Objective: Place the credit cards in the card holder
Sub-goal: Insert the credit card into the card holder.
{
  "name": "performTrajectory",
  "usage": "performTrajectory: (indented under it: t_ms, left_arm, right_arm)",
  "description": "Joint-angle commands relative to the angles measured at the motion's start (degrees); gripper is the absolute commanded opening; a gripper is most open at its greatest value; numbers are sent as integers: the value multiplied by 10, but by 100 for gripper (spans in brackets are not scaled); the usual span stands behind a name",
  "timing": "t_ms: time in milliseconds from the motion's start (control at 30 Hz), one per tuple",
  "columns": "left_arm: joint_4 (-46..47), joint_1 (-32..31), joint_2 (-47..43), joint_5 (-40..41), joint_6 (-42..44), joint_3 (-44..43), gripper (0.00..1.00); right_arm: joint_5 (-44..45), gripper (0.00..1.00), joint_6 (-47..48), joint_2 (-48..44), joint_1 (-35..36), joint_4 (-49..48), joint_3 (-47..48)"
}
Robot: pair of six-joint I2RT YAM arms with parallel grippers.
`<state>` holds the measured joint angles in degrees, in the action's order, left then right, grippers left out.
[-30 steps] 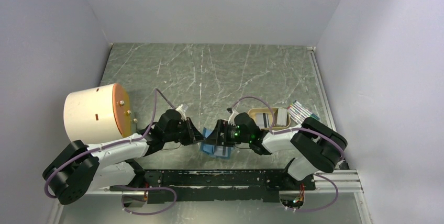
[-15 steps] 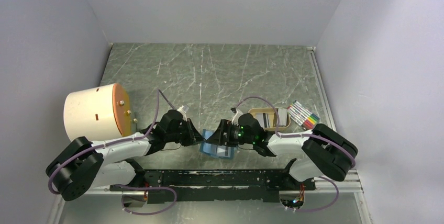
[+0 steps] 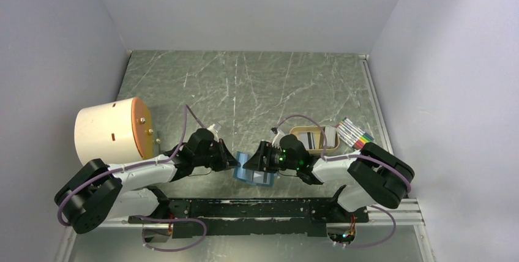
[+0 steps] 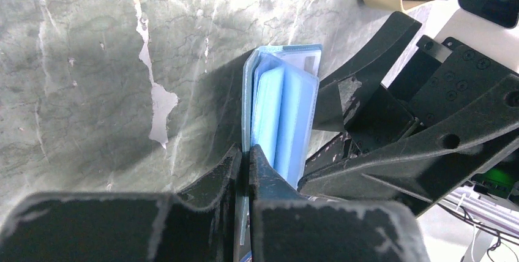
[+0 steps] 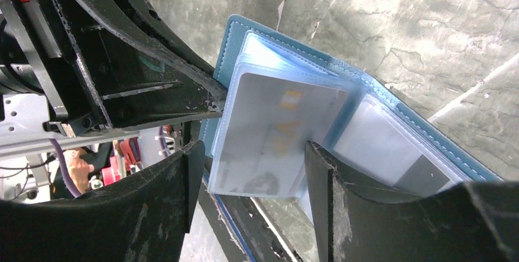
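Now the left hand (image 4: pixel 246 153) pinches the holder (image 4: pixel 284 109), the right hand (image 5: pixel 254 152) is spread by a card (image 5: pixel 275 118), which likely needs pushing deeper.

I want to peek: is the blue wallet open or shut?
Open: the teal-blue folding card holder is spread, clear sleeves and a pale card showing.

Card holder (image 3: pixel 253 174) at the table's (image 3: pixel 245 84) near middle.
Tray (image 3: pixel 300 132) behind-right holds cards (image 3: pixel 321 139); markers (image 3: pixel 356 131) right of it; drum (image 3: pixel 110 130) far left.

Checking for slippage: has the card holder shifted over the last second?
No. The card holder keeps its spot left of the tan tray.
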<state>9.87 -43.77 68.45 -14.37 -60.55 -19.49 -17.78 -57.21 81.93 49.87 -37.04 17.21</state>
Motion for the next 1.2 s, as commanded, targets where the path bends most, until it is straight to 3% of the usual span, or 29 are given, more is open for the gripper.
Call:
performTrajectory:
  t_ms: [0, 433, 800, 1000, 1167]
  left_arm:
    - [10, -5, 1, 4, 9, -11, 9]
    - [7, -5, -10, 8, 5, -4, 9]
    - [2, -5, -9, 20, 4, 4, 9]
    - [-6, -5, 0, 19, 14, -11, 9]
    - [-8, -4, -2, 13, 19, -14, 9]
  right_arm:
    - [0, 64, -6, 2, -3, -26, -7]
    - [17, 61, -3, -19, -11, -11, -34]
    - [79, 69, 39, -139, -13, 184, -16]
    - [102, 67, 45, -173, -19, 232, -21]
    - [79, 68, 35, -176, -18, 201, -7]
